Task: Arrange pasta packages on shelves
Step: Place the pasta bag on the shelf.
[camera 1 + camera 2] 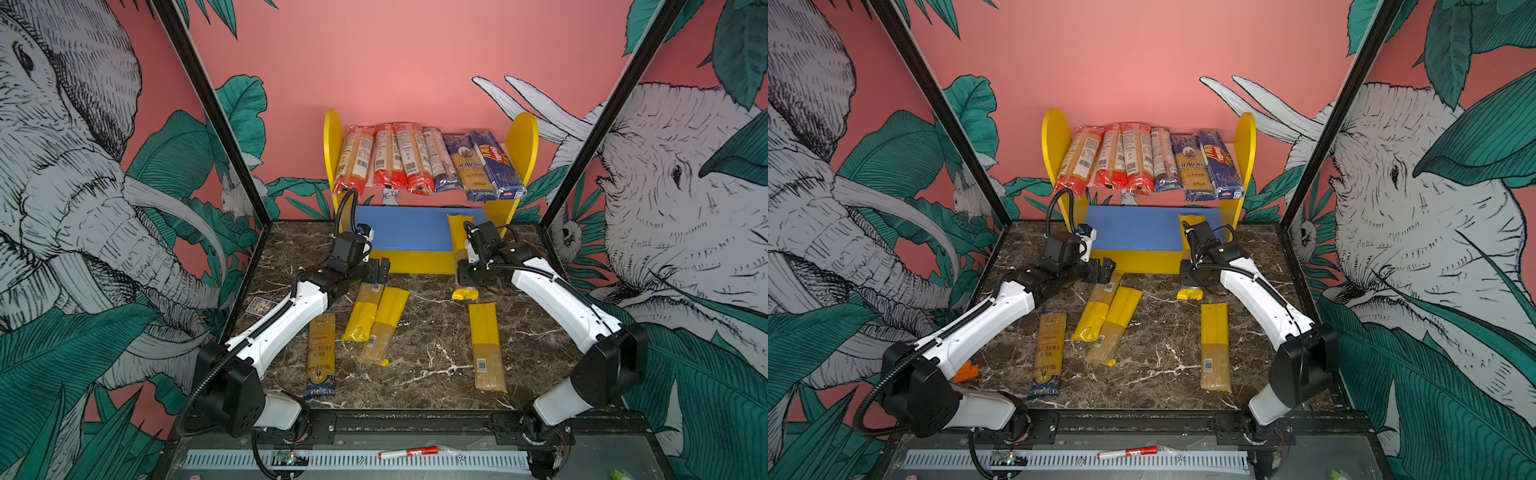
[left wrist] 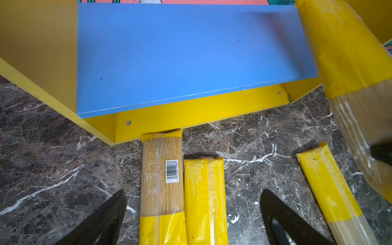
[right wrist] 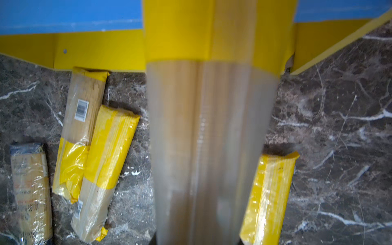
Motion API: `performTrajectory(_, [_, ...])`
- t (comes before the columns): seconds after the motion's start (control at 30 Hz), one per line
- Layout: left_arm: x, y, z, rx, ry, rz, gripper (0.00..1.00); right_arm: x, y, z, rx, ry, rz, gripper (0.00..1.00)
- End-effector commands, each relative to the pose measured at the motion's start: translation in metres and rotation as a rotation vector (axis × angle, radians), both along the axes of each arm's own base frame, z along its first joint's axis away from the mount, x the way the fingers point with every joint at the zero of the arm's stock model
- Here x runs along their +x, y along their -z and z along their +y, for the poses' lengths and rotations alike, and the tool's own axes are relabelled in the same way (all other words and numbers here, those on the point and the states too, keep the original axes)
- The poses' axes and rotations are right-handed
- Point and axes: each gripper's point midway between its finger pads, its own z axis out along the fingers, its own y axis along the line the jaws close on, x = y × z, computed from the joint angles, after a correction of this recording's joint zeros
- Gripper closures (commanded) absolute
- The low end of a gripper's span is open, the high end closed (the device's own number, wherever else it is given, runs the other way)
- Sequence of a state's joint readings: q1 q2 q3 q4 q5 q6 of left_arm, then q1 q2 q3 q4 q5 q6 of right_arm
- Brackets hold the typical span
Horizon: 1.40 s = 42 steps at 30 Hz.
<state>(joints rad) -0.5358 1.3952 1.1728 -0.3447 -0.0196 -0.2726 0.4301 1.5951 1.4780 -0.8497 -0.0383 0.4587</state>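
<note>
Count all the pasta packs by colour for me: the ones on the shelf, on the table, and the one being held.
Red-ended clear packs: 3
Half-yellow packs: 4
Dark blue packs: 4
Total: 11

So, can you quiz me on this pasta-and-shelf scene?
1. How many pasta packs lie on the top level of the shelf unit?
2. True or false: the left pincer is gripping a pack.
3. The far end of the pack in the right pincer is over: A) the blue bottom board, B) the top level, C) the pen.
Key: 1) six; 2) false, it is open and empty; 3) A.
</note>
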Motion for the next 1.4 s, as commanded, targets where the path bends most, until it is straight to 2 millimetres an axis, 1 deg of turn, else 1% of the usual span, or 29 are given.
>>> performTrajectory(0.0, [0.002,0.0,0.003,0.002,-0.016,-0.013,0.01,0.048,-0.051,0.009,0.053,-0.034,-0.219,1.0])
performTrajectory(0.33, [0.013,-0.007,0.003,0.038,-0.029,-0.027,0.02,0.113,-0.047,-0.007,0.033,-0.006,-0.269,1.0])
performTrajectory(0.53, [0.02,-0.009,0.001,0.051,-0.031,-0.03,0.02,0.144,-0.043,-0.015,0.016,-0.001,-0.27,1.0])
performTrajectory(0.63, [0.024,-0.008,-0.001,0.06,-0.03,-0.024,0.01,0.157,-0.041,-0.023,0.005,0.01,-0.274,1.0])
performTrajectory(0.8, [0.031,-0.009,-0.006,0.066,-0.025,-0.02,0.02,0.17,-0.04,-0.037,0.001,0.028,-0.272,1.0])
performTrajectory(0.97, [0.037,-0.008,-0.009,0.072,-0.024,-0.016,0.02,0.178,-0.035,-0.049,-0.012,0.044,-0.254,1.0])
performTrajectory(1.17, [0.039,-0.007,-0.01,0.076,-0.024,-0.01,0.02,0.179,-0.026,-0.053,-0.022,0.06,-0.217,1.0])
performTrajectory(1.3, [0.038,-0.008,-0.008,0.081,-0.029,-0.011,0.02,0.174,-0.022,-0.054,-0.016,0.068,-0.199,0.68])
performTrajectory(1.37, [0.037,-0.007,-0.007,0.084,-0.03,-0.01,0.02,0.172,-0.024,-0.054,-0.013,0.073,-0.202,0.57])
